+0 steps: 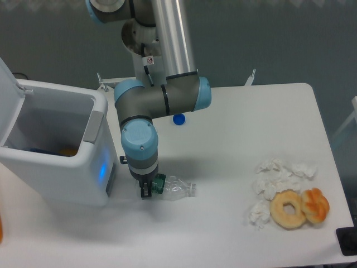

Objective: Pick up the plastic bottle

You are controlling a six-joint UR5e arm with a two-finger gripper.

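White bin (83,167), lid up, holds orange & blue bits; fingers (148,190) grip plastic bottle (174,188) at label.

A black claw (147,191) hangs from an arm of light blue, grey and silver. Touching it on the right lies a clear plastic bottle (174,188) with a dark green label band. Left of the claw stands a white bin (58,146), glowing blue on one side. Beyond the claw sits a small blue cap (178,119). Far right of it, on the white tabletop (256,117), lie white crumpled tissues (276,178) and a golden-brown donut and bread roll.
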